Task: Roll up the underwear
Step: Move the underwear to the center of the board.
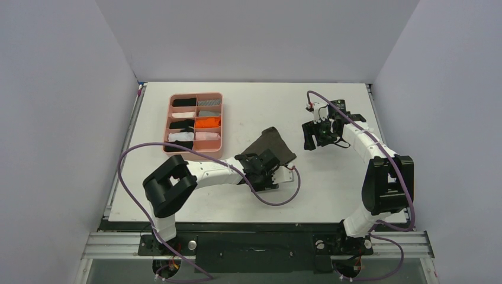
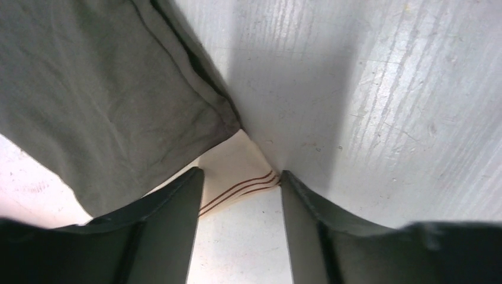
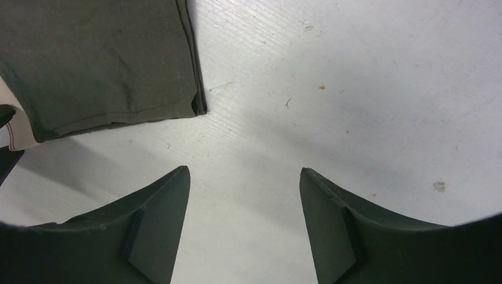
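Note:
The underwear [image 1: 273, 145] lies flat on the white table, dark grey-brown. My left gripper [image 1: 267, 165] is at its near end, low over the table. In the left wrist view the jaws [image 2: 241, 174] are open, and a corner of the beige waistband [image 2: 234, 171] with thin brown stripes lies between the fingertips, below the dark cloth [image 2: 100, 100]. My right gripper [image 1: 312, 139] is open and empty, to the right of the garment. In the right wrist view [image 3: 244, 171] it is over bare table, with the garment's corner [image 3: 100, 59] at upper left.
A pink tray [image 1: 222, 121] with several compartments of small rolled cloths stands at the back left of the table. A purple cable [image 1: 293, 189] loops beside the left wrist. Grey walls close in the table on three sides.

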Robot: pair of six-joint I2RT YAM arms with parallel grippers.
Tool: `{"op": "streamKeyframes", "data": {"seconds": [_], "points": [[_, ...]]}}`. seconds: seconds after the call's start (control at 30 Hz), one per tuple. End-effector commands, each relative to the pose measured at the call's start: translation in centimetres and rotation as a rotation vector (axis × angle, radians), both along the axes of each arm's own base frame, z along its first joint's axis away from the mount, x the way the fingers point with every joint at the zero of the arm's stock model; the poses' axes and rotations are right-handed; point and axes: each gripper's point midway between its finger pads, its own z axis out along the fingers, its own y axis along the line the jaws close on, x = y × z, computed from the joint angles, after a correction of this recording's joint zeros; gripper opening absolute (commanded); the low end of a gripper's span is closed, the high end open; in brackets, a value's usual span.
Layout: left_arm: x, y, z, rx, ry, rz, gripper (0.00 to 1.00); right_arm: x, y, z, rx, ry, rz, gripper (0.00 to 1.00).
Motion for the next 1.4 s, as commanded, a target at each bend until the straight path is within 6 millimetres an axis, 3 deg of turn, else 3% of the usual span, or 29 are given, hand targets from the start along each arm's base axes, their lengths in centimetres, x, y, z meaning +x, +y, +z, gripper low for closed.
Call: {"op": "streamKeyframes", "data": {"seconds": [0.0,0.2,0.33,0.8,1.13,1.23,1.37], "points": [[-1.0,0.1,-1.1,0.001,0.056,-0.006,0.44,0.4,0.2,1.3,0.023,-0.051,0.009,0.64],[-2.0,0.5,-1.4,0.004,0.092,-0.038,0.22,-0.4,0.6,1.3,0.039,-0.038,0.048,0.64],[-3.2,0.9,-2.0,-0.006,0.124,-0.082,0.00,-0.8,0.6,1.2,0.030,-0.027,0.061,0.63],[-7.3,0.3,-1.7,-0.044,0.104,-0.335,0.00,-3.6,0.2,0.1,-0.007,0.031,0.121,0.63],[-7.7,1.5,-2.4,-0.024,-0.002,-0.434,0.00,-11.2,0.6,-1.0,-0.036,0.095,0.448,0.63],[-8.2,2.5,-2.9,-0.026,-0.004,-0.450,0.00,-12.7,0.8,-1.5,-0.079,0.092,0.531,0.62],[-8.5,2.4,-2.1,-0.075,-0.003,-0.451,0.00,-14.0,1.3,-2.1,-0.111,0.086,0.593,0.62]]}}
